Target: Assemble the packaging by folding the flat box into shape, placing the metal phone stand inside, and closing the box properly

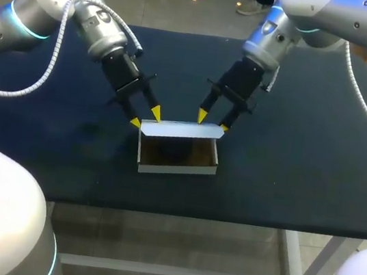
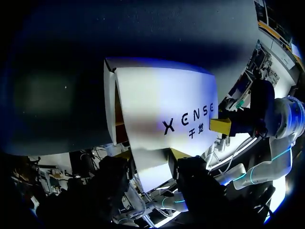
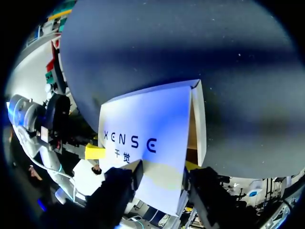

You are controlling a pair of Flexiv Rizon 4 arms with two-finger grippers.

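Note:
A white cardboard box (image 1: 177,166) stands erected on the black table, open at the top, brown inside. Something dark lies in it; I cannot tell if it is the phone stand. The printed lid (image 1: 183,130) rises from the back wall and leans over the opening. My left gripper (image 1: 145,117) stands open at the lid's left end, its tips at the lid's outer face. My right gripper (image 1: 213,121) stands open at the right end, likewise. In the left wrist view the lid (image 2: 162,100) runs ahead of my left gripper (image 2: 151,155). The right wrist view shows the lid (image 3: 143,119) ahead of my right gripper (image 3: 164,166).
The black table (image 1: 304,162) stretches wide to either side of the box, with its front edge a short way before the box. No other loose objects lie on it.

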